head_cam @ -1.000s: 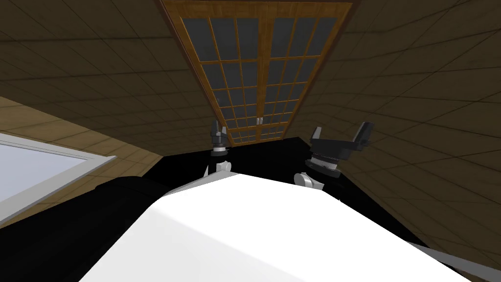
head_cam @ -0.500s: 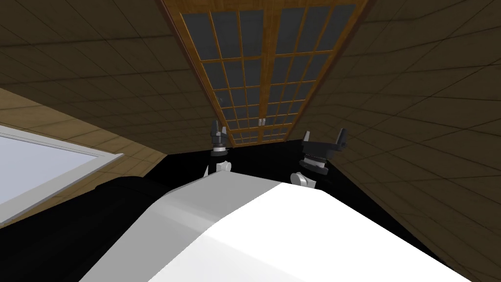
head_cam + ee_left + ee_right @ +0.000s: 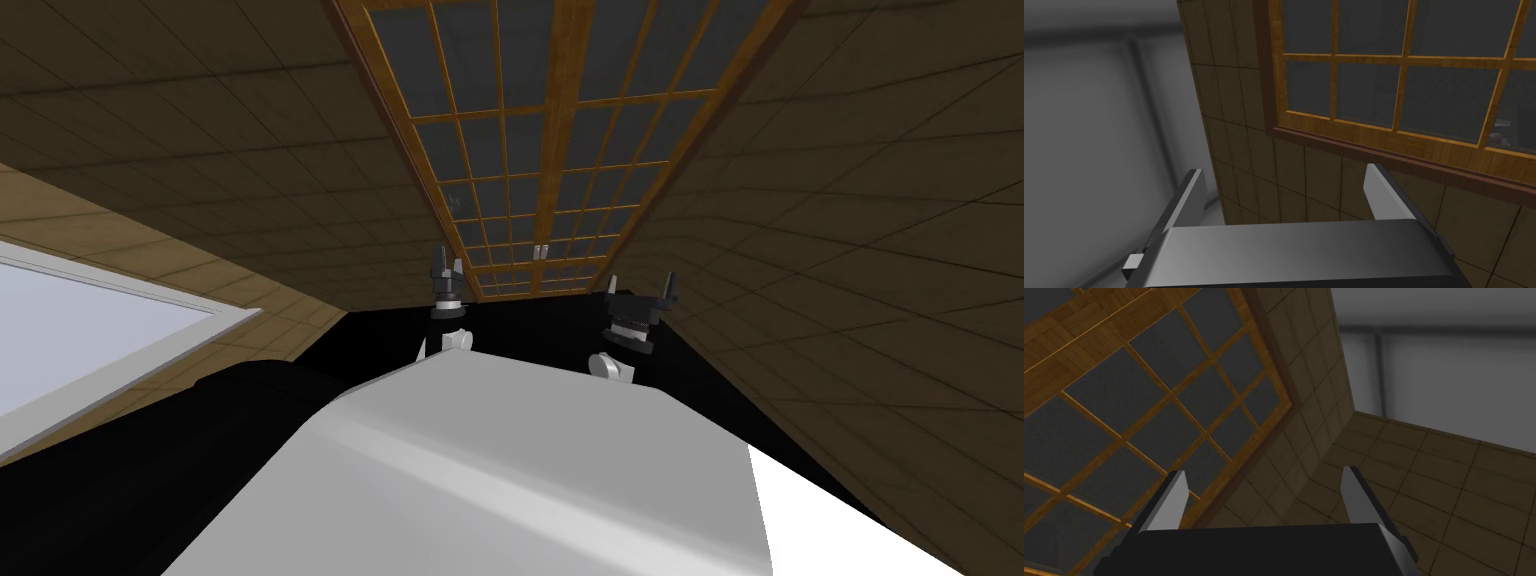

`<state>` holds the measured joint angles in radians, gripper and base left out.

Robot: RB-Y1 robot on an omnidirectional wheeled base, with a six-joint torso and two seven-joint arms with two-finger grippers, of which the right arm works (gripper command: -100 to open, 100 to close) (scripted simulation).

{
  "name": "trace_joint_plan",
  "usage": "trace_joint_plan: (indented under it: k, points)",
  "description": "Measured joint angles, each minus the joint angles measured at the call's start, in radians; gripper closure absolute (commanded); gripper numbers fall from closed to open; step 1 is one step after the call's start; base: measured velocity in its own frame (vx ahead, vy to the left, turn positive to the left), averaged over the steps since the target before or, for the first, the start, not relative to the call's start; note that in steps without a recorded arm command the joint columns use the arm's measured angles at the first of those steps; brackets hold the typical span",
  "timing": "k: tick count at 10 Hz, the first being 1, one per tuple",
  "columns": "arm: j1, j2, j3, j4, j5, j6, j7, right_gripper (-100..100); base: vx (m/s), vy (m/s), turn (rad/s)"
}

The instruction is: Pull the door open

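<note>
Nearest, both grippers hang short of the wooden double door (image 3: 540,150), touching nothing. The left gripper (image 3: 1282,172), fingers spread and empty, points at the door's left frame edge and the tiled wall (image 3: 1244,165) beside it. The right gripper (image 3: 1264,473), also spread and empty, faces the door's right leaf near its frame. Farther off, the door's dark-paned leaves meet at a centre seam, where the pale handles (image 3: 541,250) sit.
</note>
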<state>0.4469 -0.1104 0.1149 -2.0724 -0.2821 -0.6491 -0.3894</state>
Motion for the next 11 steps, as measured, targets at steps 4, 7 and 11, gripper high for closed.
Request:
trace_joint_plan:
  k: [4, 7, 11]
  points:
    - [-0.009, -0.028, 0.039, 0.094, -0.049, -0.032, -0.081, -100, 0.117, -0.004, 0.087]
    - [-0.032, -0.044, 0.059, 0.167, -0.082, -0.051, -0.133, -100, 0.097, 0.002, 0.087]
    - [-0.042, -0.07, 0.085, 0.24, -0.13, -0.068, -0.207, -100, 0.094, -0.003, 0.086]
